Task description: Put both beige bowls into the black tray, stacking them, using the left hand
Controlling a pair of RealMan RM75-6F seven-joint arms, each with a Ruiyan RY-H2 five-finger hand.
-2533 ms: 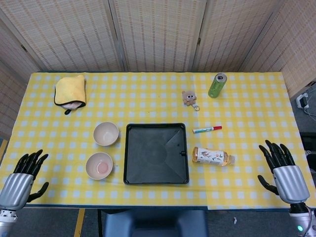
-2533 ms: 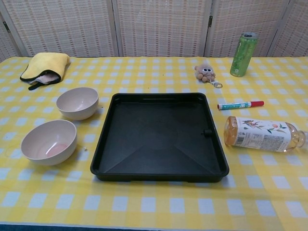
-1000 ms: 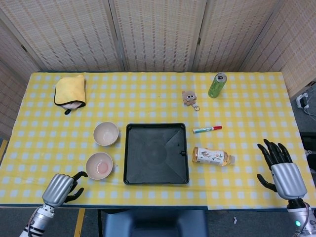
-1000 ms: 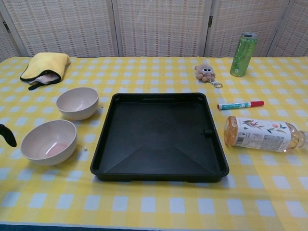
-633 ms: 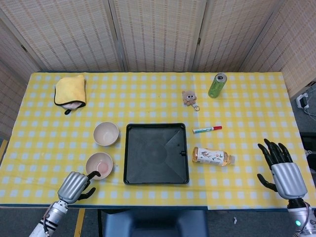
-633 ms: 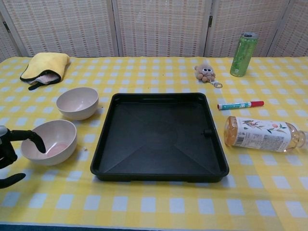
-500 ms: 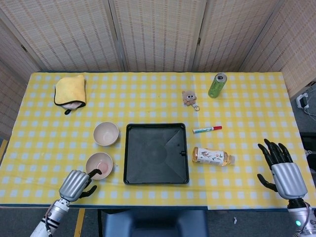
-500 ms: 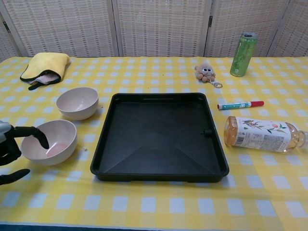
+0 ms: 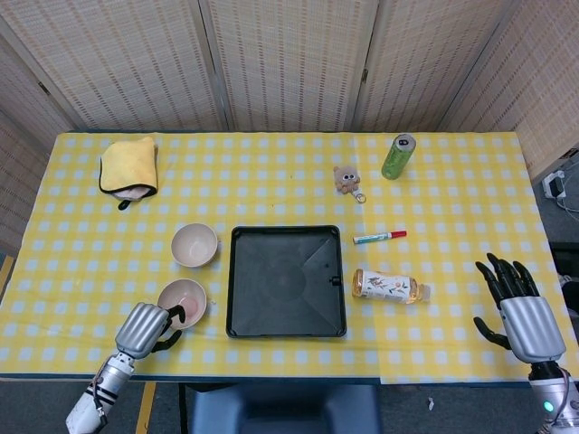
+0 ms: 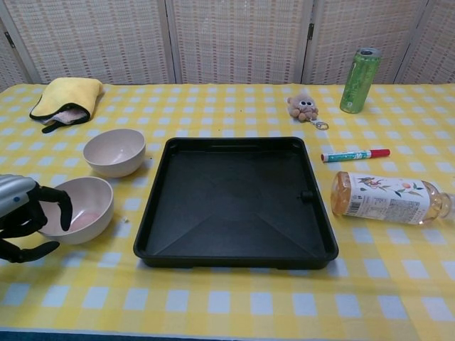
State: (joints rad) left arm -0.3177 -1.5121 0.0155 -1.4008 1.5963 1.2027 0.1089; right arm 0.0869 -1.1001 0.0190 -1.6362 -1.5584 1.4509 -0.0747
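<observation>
Two bowls left of tray [image 10: 234, 202], neither inside. Left hand [image 10: 25, 217] fingers hooked over near bowl [image 10: 78, 206] rim, grip unconfirmed: bowl may tip or skid. Right hand [image 9: 523, 318] spread, idle.

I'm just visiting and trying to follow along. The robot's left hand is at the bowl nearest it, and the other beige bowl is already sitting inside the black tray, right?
Not quite. The left hand is indeed at the near bowl, but the other beige bowl stands on the tablecloth left of the black tray, not in it. The chest view shows the tray with nothing in it.
</observation>
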